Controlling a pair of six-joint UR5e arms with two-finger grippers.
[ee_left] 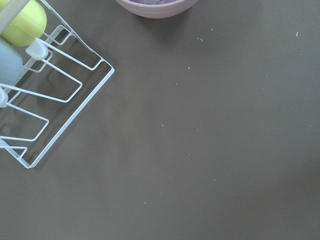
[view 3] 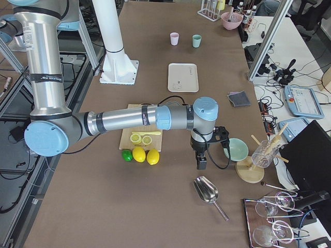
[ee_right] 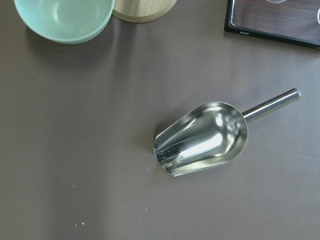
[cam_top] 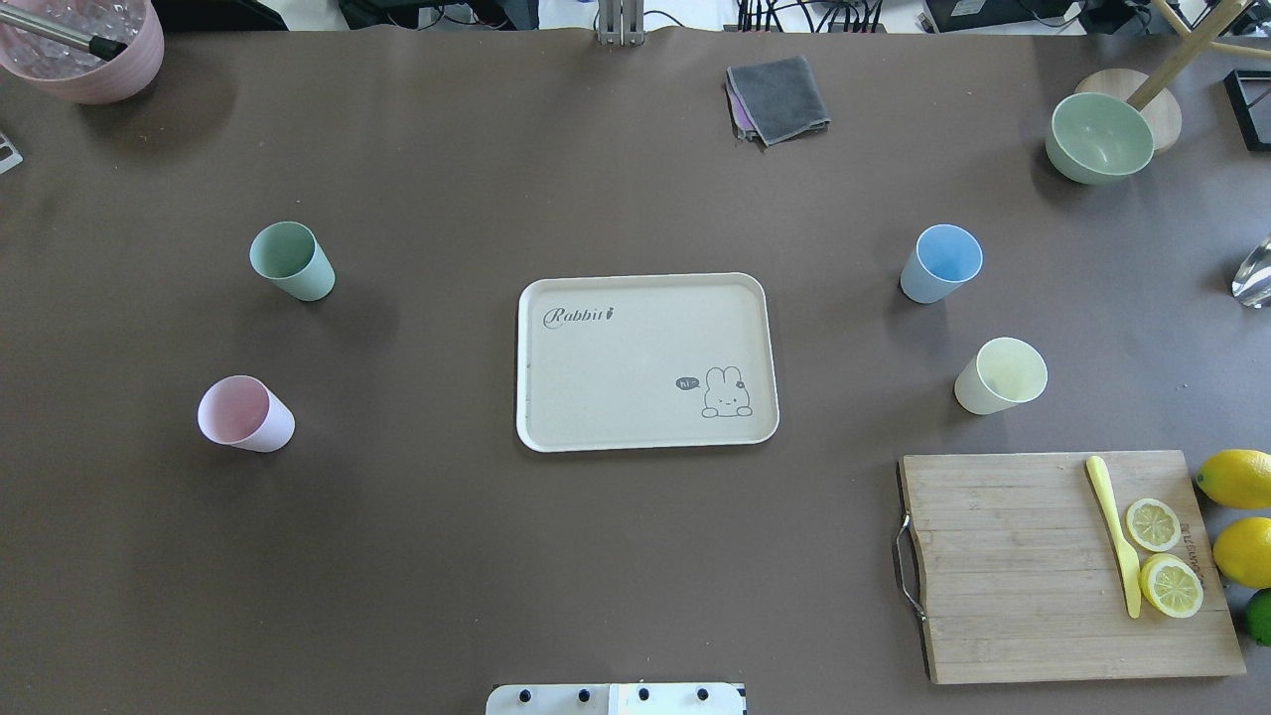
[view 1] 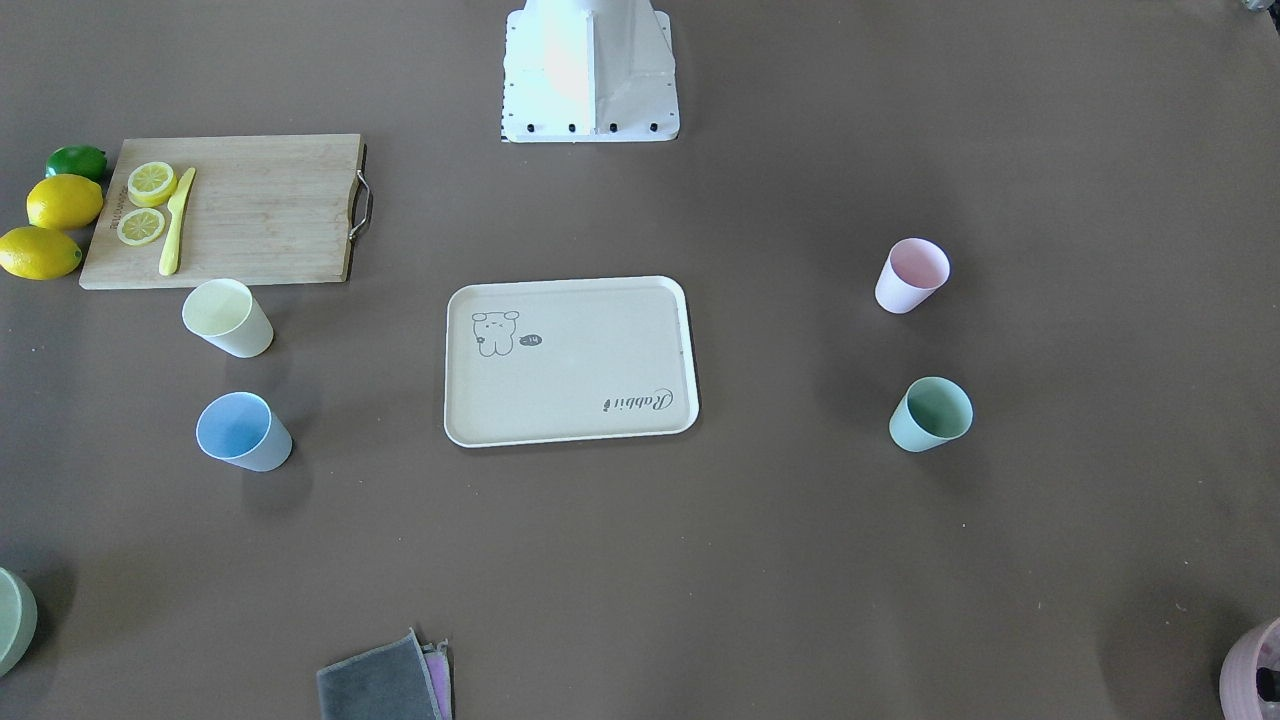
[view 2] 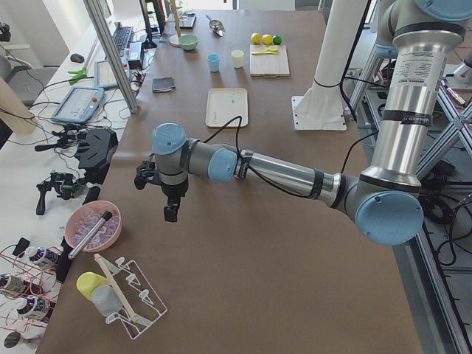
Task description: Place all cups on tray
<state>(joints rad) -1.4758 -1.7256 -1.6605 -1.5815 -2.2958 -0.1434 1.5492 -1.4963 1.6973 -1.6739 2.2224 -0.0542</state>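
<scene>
The cream tray [cam_top: 635,367] with the rabbit drawing lies at the table's middle with nothing on it. The mint green cup [cam_top: 291,260] and pink cup [cam_top: 244,414] stand upright to its left. The light blue cup [cam_top: 940,262] and pale yellow cup [cam_top: 1001,374] stand upright to its right. My left gripper [view 2: 168,210] hangs over the table's left end, far from the cups. My right gripper [view 3: 200,163] hangs over the right end near the lemons. Both show only in the side views, so I cannot tell whether they are open or shut.
A wooden cutting board [cam_top: 1062,566] with lemon slices and a yellow knife lies near right, with lemons [cam_top: 1236,479] beside it. A sage-green bowl [cam_top: 1098,137], a folded grey cloth [cam_top: 777,97] and a mauve pot [cam_top: 84,45] stand at the far edge. A steel scoop [ee_right: 202,137] lies under the right wrist and a wire rack [ee_left: 45,95] under the left.
</scene>
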